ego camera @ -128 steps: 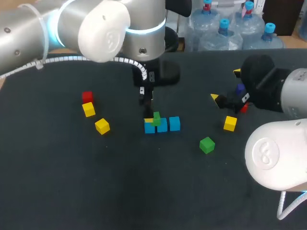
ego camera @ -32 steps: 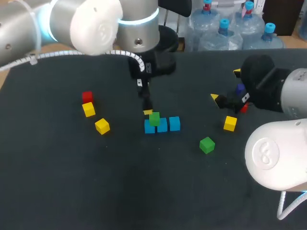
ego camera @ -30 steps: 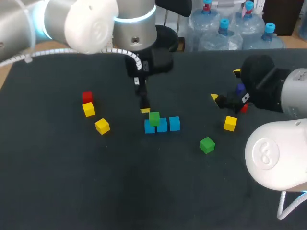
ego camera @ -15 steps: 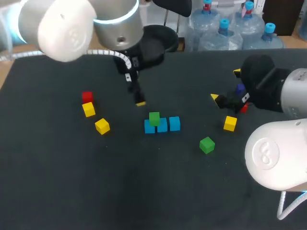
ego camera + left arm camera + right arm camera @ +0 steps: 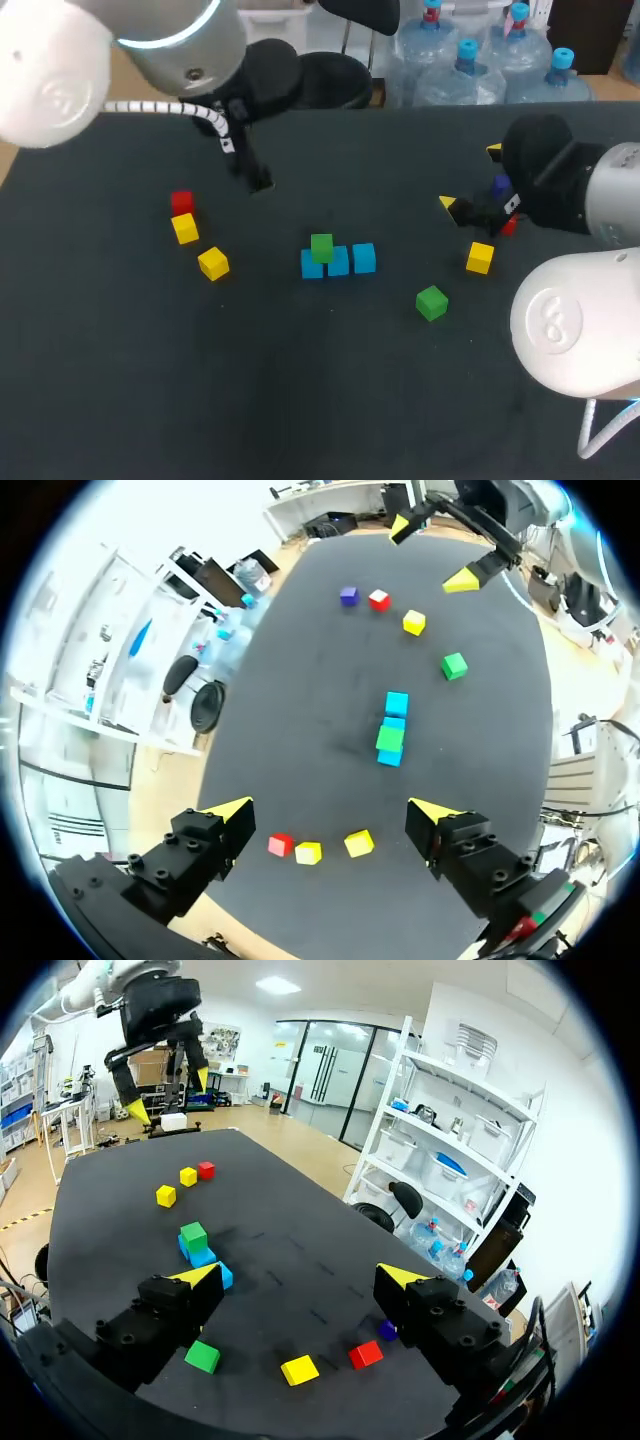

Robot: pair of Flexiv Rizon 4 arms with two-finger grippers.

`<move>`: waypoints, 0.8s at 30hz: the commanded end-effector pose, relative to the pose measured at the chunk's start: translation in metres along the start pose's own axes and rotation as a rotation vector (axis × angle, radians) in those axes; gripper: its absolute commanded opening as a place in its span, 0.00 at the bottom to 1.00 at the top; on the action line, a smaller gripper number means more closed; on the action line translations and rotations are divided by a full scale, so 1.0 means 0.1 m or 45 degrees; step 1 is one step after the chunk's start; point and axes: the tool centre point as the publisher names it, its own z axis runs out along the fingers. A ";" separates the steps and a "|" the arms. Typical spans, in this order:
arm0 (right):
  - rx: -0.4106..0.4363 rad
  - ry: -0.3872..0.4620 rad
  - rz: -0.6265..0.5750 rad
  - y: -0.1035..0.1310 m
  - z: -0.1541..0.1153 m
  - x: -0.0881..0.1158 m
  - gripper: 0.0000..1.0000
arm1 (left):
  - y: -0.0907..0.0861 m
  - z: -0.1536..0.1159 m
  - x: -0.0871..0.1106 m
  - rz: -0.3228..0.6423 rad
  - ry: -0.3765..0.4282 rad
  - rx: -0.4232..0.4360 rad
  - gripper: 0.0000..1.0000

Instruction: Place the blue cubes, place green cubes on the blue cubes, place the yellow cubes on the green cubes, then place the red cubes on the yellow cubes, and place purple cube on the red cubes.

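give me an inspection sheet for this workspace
surface: dark table
job's things: three blue cubes in a row, green cube on top; loose green cube, three yellow cubes, two red cubes, one purple cube, all unstacked
clutter: nothing seen
grippers: left gripper open, empty; right gripper open, empty
cables: white coiled cable along left arm
surroundings: nothing seen reaching over the table

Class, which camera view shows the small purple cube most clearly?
The left wrist view: the small purple cube sits unobstructed beside a small red cube. The head and right wrist views show it partly hidden by the right gripper.
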 end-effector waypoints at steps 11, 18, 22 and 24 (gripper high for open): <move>-0.004 -0.002 0.000 -0.01 0.00 0.01 1.00 | -0.03 -0.04 0.04 0.001 -0.052 -0.044 1.00; -0.004 -0.002 0.000 -0.01 0.00 0.01 1.00 | -0.03 -0.04 0.04 0.001 -0.052 -0.044 1.00; -0.004 -0.002 0.000 -0.01 0.00 0.01 1.00 | 0.00 -0.08 0.09 -0.021 -0.070 -0.081 1.00; -0.004 -0.002 0.000 -0.01 0.00 0.01 1.00 | 0.03 -0.15 0.17 -0.090 -0.072 -0.140 1.00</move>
